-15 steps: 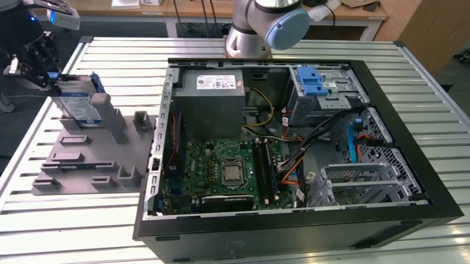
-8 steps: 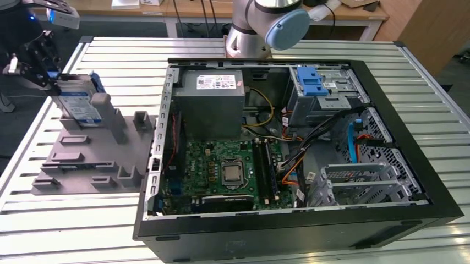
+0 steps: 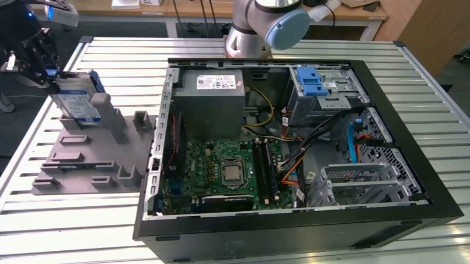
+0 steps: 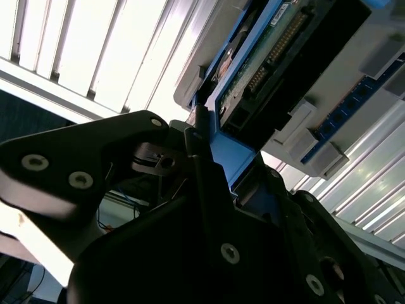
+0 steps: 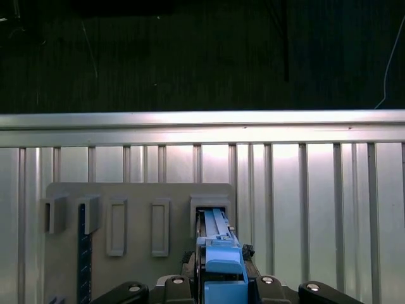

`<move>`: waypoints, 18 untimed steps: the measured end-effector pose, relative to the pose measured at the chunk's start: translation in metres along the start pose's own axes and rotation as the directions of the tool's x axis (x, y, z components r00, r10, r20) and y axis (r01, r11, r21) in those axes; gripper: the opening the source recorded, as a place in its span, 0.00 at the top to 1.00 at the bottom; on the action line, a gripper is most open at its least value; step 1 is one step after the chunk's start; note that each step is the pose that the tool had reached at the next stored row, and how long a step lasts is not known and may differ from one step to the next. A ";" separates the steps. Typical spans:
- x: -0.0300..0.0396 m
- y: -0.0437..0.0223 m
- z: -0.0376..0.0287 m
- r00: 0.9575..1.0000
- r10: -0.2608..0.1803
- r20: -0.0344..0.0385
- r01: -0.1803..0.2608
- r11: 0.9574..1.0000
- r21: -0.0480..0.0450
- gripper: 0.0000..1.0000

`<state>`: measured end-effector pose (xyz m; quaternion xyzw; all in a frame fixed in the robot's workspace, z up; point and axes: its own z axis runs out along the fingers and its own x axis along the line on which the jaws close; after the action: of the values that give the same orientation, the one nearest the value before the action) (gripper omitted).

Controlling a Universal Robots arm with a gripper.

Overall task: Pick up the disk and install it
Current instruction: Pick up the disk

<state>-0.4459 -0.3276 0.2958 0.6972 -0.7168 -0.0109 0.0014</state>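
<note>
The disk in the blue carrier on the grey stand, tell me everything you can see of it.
The flat silver metal disk carries a white-and-blue label inside a blue plastic carrier. It stands on edge in a slot of the grey plastic stand at the exterior view's left, outside the black computer case. The second wrist view shows its green circuit board. The gripper clamps its blue end.

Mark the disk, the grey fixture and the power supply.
the disk point(image 3: 78, 103): exterior view, its labelled face.
the grey fixture point(image 3: 89, 164): exterior view, its flat base.
the power supply point(image 3: 213, 114): exterior view, bare grey side.
</note>
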 end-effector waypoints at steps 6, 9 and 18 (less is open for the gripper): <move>0.0000 0.0000 -0.0020 1.000 0.000 0.000 0.000 1.000 0.000 0.63; 0.0000 0.0000 -0.0020 1.000 0.000 0.000 0.000 1.000 0.000 0.63; -0.0001 0.0001 -0.0052 1.000 0.000 0.000 0.000 1.000 0.000 0.63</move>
<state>-0.4459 -0.3276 0.3010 0.6972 -0.7168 -0.0109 0.0014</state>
